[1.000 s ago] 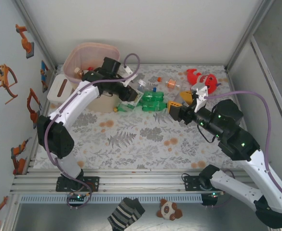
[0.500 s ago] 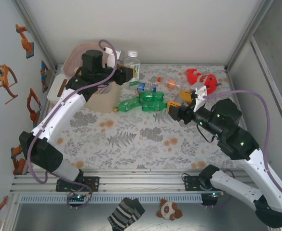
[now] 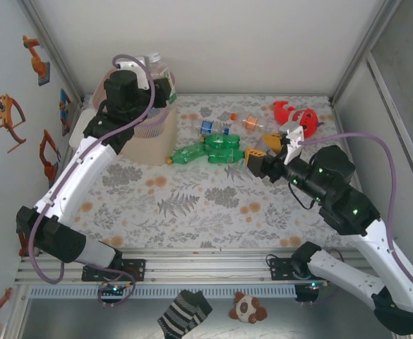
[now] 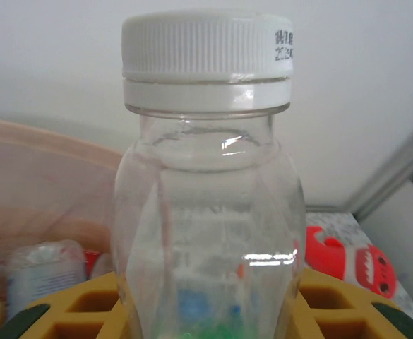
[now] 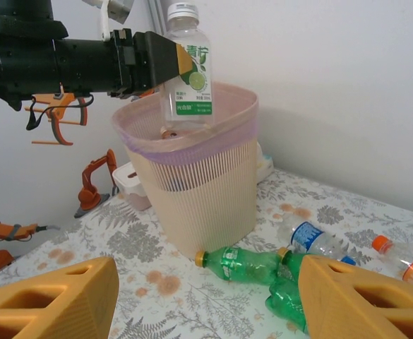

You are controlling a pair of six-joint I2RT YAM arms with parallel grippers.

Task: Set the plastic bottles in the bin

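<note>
A clear plastic bottle (image 4: 210,212) with a white cap and a green label stands upright between the yellow fingers (image 4: 86,311) of my left gripper (image 3: 154,83), which is shut on it. That bottle (image 5: 186,70) hangs just above the open mouth of the pale pink and beige bin (image 5: 192,176), inside which more bottles lie. Green bottles (image 3: 224,148) lie in a cluster on the table right of the bin (image 3: 150,145). A clear bottle with a blue label (image 3: 213,127) and an orange-capped one (image 3: 250,123) lie behind them. My right gripper (image 3: 264,145) hovers open beside the green bottles (image 5: 248,265), holding nothing.
A red plush toy (image 3: 294,113) lies at the back right of the fern-patterned table. A small white box (image 5: 128,183) sits left of the bin against the side wall. Enclosure walls stand close behind and left of the bin.
My left arm has lifted the clear bottle from above the table beside the bin, up and to the left, until it hangs over the bin's mouth. The right arm has not moved.
</note>
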